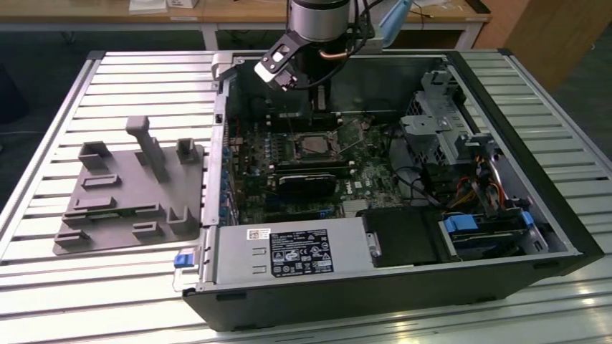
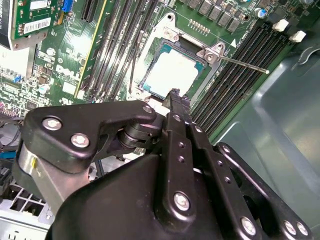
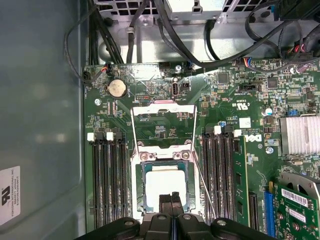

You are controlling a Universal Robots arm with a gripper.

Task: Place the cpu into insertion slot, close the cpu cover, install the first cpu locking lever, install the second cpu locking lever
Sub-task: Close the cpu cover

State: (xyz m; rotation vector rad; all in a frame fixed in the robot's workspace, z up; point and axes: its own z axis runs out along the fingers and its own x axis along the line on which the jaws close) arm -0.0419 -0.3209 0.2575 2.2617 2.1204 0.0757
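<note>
First wrist view, cpu cover (image 3: 162, 105) lying open

Slatted metal desk (image 1: 57, 287), glare on the slats at its near edge. Past the far edge: light wooden table (image 1: 239, 14), dark floor (image 1: 39, 64), wooden cabinet (image 1: 555, 36).

The pale silver cpu (image 3: 166, 184) lies flat in the insertion slot (image 3: 141, 190), cpu cover (image 3: 163, 106) apparently swung open.
</note>
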